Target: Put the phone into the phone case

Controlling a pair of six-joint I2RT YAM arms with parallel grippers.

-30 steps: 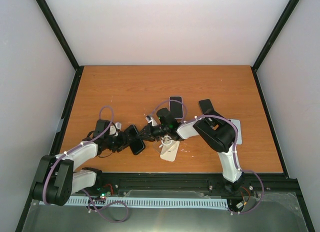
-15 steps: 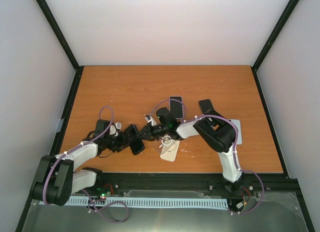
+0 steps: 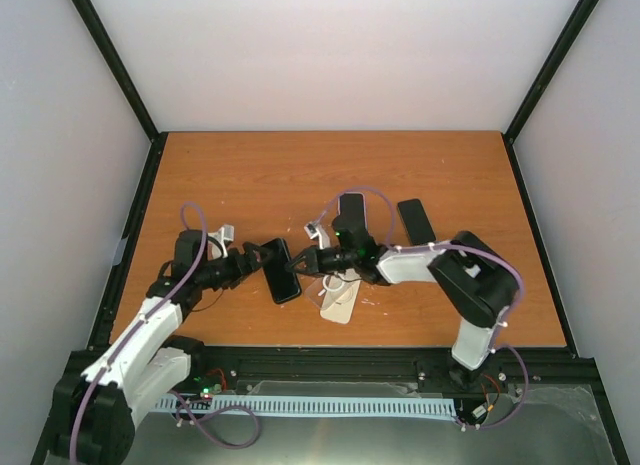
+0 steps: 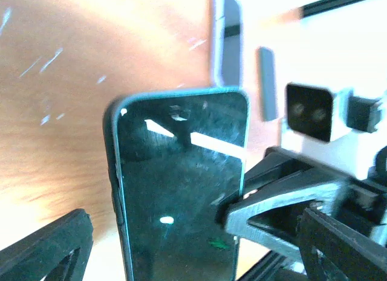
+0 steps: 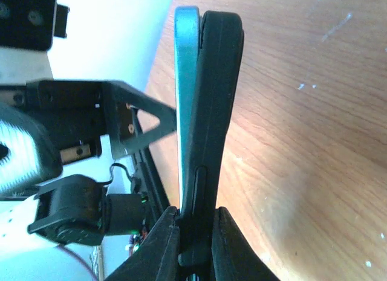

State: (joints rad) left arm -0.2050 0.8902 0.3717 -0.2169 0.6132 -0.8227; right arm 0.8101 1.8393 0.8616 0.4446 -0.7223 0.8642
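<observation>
Swung the right arm (image 3: 470, 285) elbow out to the right and stretched the left arm (image 3: 150, 315) longer than a sec ago. Nudged the phone (image 3: 282, 271) a bit farther too. Meeting left of centre, near side of the wooden table (image 3: 250, 175). Clamped onto the phone with the right gripper (image 3: 303, 264), up off the table, teal edge flush against a black shell (image 5: 211, 112). Spread wide around it with the left gripper (image 3: 256, 258), not touching. Flat just right of that, a pale case (image 3: 340, 305).

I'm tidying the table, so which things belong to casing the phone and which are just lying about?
In the job: phone, black phone case pinched against it by the right gripper.
Lying about: pale case beside them, dark slab farther back, second dark slab to its right.
</observation>
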